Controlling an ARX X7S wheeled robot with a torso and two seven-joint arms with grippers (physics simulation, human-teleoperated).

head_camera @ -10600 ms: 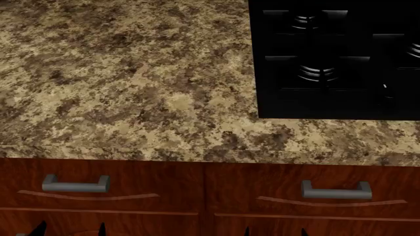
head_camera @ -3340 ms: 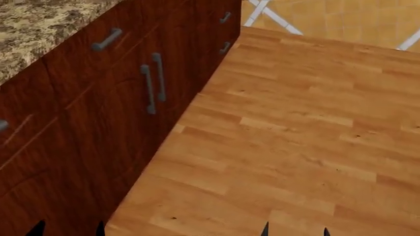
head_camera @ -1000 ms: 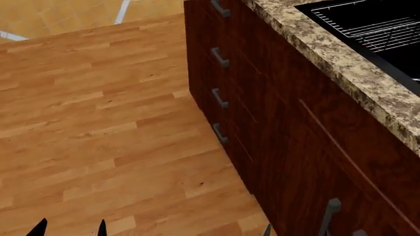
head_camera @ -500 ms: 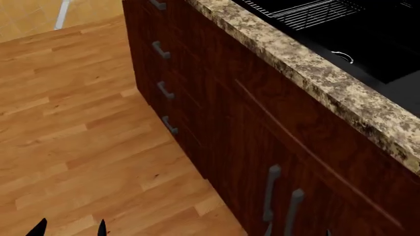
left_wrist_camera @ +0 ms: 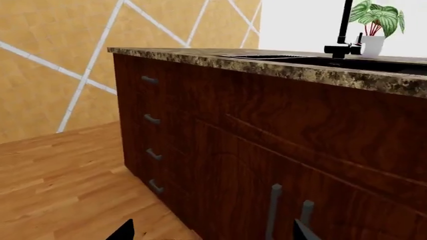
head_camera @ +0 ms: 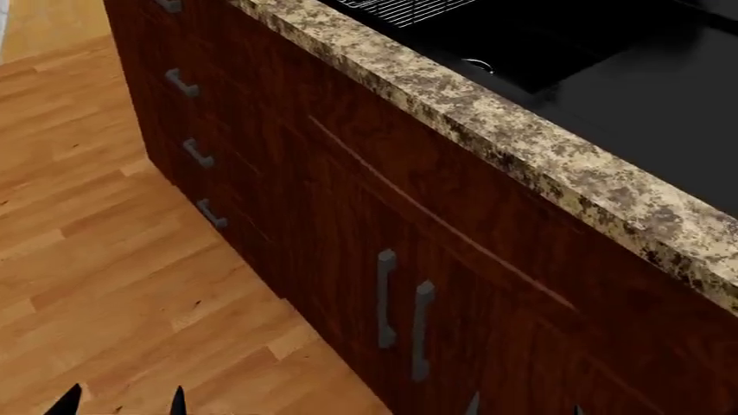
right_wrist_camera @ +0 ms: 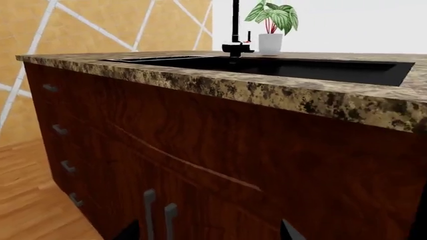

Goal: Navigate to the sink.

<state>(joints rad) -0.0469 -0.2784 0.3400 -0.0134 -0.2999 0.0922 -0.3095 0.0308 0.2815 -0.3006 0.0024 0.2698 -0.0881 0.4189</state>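
Since half a second ago your view has swung further onto the sink (head_camera: pixel 600 60), now set in the counter (head_camera: pixel 507 138) above the cupboard doors; you're closing in, so square up to it next; both grippers' fingers stand spread, holding nothing.

I see only part of the sink (head_camera: pixel 600 52); the head view's top and right edges cut it off. Of each pincer I see only dark fingertips (head_camera: pixel 72 399) at the bottom edge, so their grip is unreadable.
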